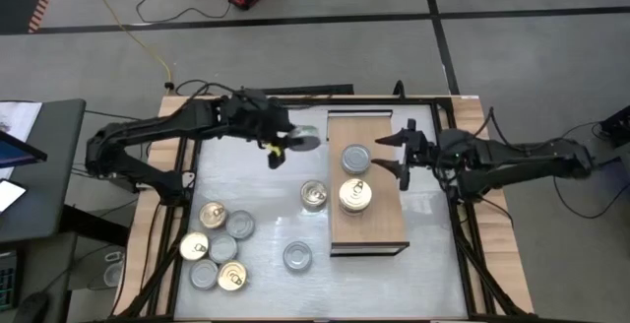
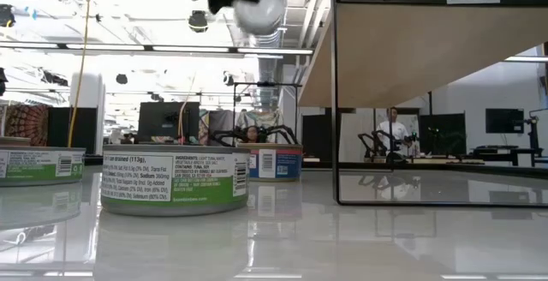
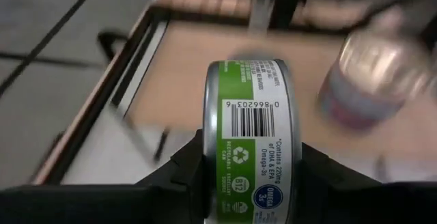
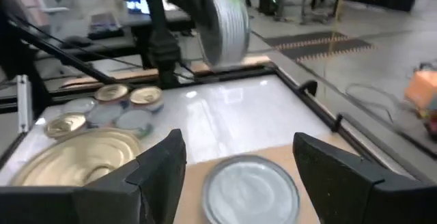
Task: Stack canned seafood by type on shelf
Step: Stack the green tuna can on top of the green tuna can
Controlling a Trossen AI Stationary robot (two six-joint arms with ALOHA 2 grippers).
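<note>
A silver tin with a green label (image 1: 306, 138) hangs high above the table, left of the shelf's far end, with my left gripper (image 1: 284, 147) shut on it. In the low view this tin (image 2: 257, 7) shows at the top edge. The shelf (image 1: 379, 226) is a light-wood board on a thin dark frame. On it stand a silver-lidded tin (image 1: 355, 158) and a gold-lidded tin (image 1: 355, 195). My right gripper (image 1: 398, 152) hovers open over the shelf's right side, its fingers pointing toward the silver tin (image 4: 252, 187) without touching it. My left gripper pinches the tin between its two fingers, one finger (image 3: 183, 176) on each flat end. The tin stands on edge, its labelled wall with the barcode (image 3: 251, 108) turned toward the wrist. The fingers reach from the table's left, slanting slightly down. The tin is lifted clear.
One tin (image 1: 314, 195) stands on the table beside the shelf's left edge, another (image 1: 297, 256) nearer the front. Several gold and silver tins (image 1: 217, 249) cluster at the near left. In the low view, green-labelled tins (image 2: 175, 178) stand close by.
</note>
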